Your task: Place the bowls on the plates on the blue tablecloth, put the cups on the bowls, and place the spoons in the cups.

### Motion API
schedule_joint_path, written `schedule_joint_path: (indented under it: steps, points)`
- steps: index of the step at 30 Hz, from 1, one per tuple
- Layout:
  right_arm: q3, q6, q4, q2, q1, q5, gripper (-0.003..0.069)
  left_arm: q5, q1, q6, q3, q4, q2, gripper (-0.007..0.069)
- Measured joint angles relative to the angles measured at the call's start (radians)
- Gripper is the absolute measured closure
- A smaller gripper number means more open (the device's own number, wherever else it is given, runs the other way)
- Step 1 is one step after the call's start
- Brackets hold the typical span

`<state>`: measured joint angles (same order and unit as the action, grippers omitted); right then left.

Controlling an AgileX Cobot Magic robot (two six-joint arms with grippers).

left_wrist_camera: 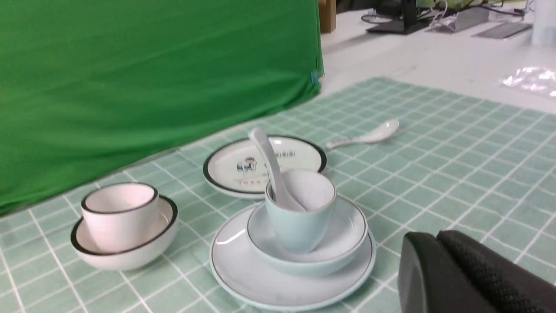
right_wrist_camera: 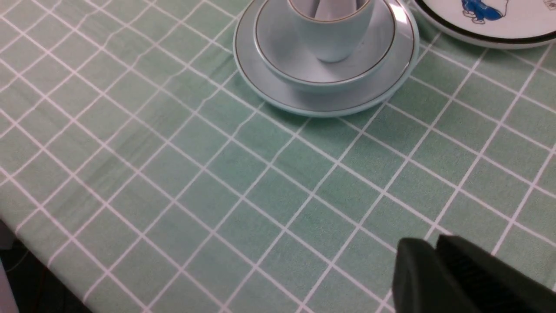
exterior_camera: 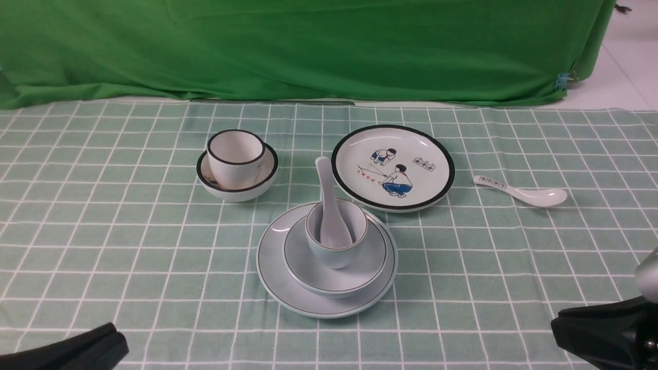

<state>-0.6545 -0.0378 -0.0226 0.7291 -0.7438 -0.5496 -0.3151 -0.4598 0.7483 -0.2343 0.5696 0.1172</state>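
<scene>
On the blue tablecloth point(exterior_camera: 154, 257), the pale blue plate point(exterior_camera: 288, 293) carries the pale bowl point(exterior_camera: 329, 275). The pale blue cup point(exterior_camera: 336, 246) stands in that bowl, with a plain white spoon point(exterior_camera: 327, 190) upright in it. To the left, the cream black-rimmed cup point(exterior_camera: 235, 156) sits in the black-rimmed bowl point(exterior_camera: 236, 192), which rests directly on the cloth. The cartoon plate point(exterior_camera: 393, 167) is bare. A printed spoon point(exterior_camera: 522, 191) lies on the cloth to its right. My left gripper point(exterior_camera: 110, 336) point(left_wrist_camera: 436, 237) and right gripper point(exterior_camera: 560, 324) point(right_wrist_camera: 434, 243) hang low at the near corners, both shut and empty.
A bright green backdrop cloth point(exterior_camera: 308, 46) hangs behind the table. A bare white surface point(exterior_camera: 627, 77) lies at the back right, and the left wrist view shows desk clutter point(left_wrist_camera: 404, 21) there. The cloth's near edge point(right_wrist_camera: 17, 243) shows in the right wrist view.
</scene>
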Motion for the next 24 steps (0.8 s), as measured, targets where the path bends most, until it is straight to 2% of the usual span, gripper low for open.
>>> schedule_joint_path:
  steps: [5,8,9,11,13,17,20,24]
  points:
    - [0.003,0.000,0.004,-0.015,0.011,0.000,0.0558,-0.005,0.000,0.000,0.028,-0.014,0.000,0.0615]
    - [0.021,0.013,-0.002,-0.070,0.108,-0.003,0.0589,-0.014,0.000,0.000,0.035,-0.020,0.000,0.0615]
    - [0.061,0.065,-0.014,-0.127,0.195,0.012,0.0626,-0.021,0.000,0.000,0.035,-0.021,0.000,0.0615]
    - [0.123,0.126,-0.018,-0.198,0.290,0.046,0.0641,-0.024,0.000,0.000,0.035,-0.022,0.000,0.0615]
    - [0.233,0.184,-0.018,-0.296,0.399,0.123,0.0642,-0.026,0.000,0.000,0.035,-0.022,0.000,0.0615]
    - [0.431,0.212,-0.019,-0.485,0.568,0.252,0.0643,-0.027,0.000,0.000,0.035,-0.023,0.000,0.0615]
    - [0.562,0.213,-0.019,-0.601,0.636,0.324,0.0643,-0.028,0.000,0.000,0.035,-0.023,0.000,0.0615]
    - [0.654,0.209,-0.021,-0.707,0.651,0.380,0.0643,-0.028,0.000,0.000,0.036,-0.025,0.000,0.0615]
